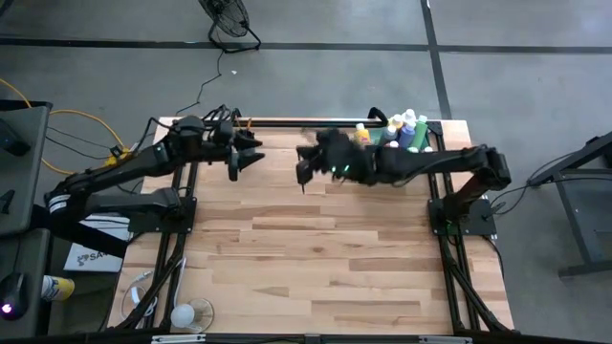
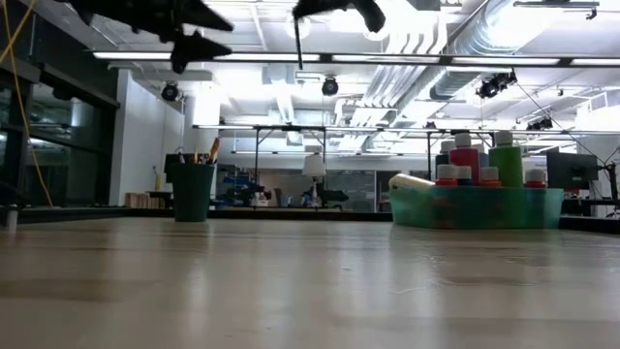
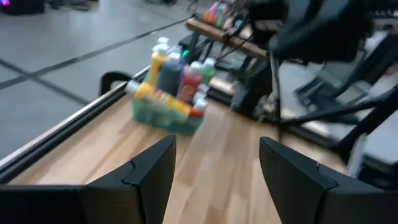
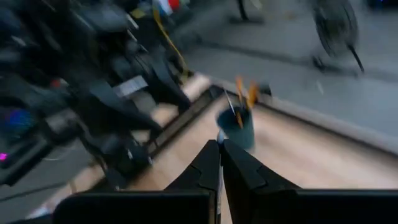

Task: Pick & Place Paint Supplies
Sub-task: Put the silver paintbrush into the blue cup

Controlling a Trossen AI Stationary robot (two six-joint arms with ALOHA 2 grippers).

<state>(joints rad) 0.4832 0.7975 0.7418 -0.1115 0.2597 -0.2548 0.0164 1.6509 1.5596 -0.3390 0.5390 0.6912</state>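
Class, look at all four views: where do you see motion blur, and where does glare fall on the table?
High view: the right claw is smeared by motion. Right wrist view: heavy blur everywhere, the cup included. Left wrist view: the tray of bottles is soft. Low view: ceiling lights reflect as pale glare on the table; cup and tray look sharp.

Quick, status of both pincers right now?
Left pincer: open, holding nothing.
Right pincer: closed on a thin paintbrush hanging below it.

Capped paint bottles [image 1: 406, 130] stand upright, crowded together at the table's far right corner.
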